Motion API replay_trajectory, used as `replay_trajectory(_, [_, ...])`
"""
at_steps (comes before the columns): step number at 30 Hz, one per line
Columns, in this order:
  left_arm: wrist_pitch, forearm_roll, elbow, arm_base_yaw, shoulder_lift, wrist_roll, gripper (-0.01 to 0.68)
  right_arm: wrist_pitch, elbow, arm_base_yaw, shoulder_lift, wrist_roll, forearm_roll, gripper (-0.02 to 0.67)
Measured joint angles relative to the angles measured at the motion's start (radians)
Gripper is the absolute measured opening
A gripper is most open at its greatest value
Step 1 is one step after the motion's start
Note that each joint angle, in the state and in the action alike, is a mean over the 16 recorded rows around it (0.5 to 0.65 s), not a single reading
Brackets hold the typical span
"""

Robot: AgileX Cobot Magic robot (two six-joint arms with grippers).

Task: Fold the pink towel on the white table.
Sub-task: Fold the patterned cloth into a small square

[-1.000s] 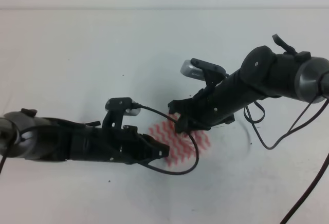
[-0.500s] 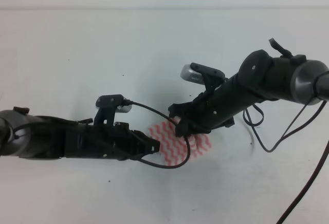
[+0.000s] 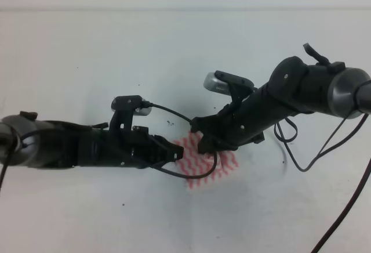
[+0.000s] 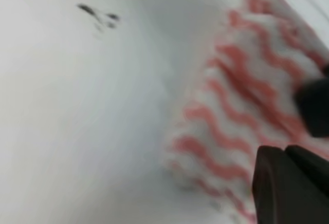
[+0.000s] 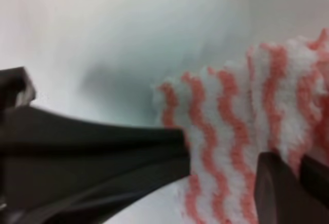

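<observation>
The pink towel [image 3: 223, 161], white with pink-red wavy stripes, lies bunched on the white table [image 3: 87, 44] between my two arms. My left gripper [image 3: 173, 151] reaches in from the left to the towel's left edge. In the left wrist view its fingers [image 4: 272, 183] sit close together at the towel [image 4: 231, 95]. My right gripper [image 3: 200, 143] comes down at the towel's upper left corner. In the right wrist view its fingers [image 5: 280, 188] are closed at the edge of the towel [image 5: 231, 116], and the long dark left gripper [image 5: 92, 157] lies just beside it.
A black cable [image 3: 191, 174] loops from the left wrist camera across the towel's front. More cables [image 3: 295, 148] hang from the right arm to the towel's right. Small dark specks [image 3: 170, 122] mark the table behind the left gripper.
My left gripper drew back to the left and then rose toward the towel's upper left. The towel's left edge shifted right, so the cloth looks narrower. The right gripper barely moved.
</observation>
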Motion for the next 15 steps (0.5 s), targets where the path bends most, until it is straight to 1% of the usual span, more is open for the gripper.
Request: replay_trajectory(15, [-0.052, 0.0, -0.039, 0.0, 0.049, -0.007, 0.0, 0.024, -0.022, 0.001, -0.002, 0.0, 0.013, -0.016])
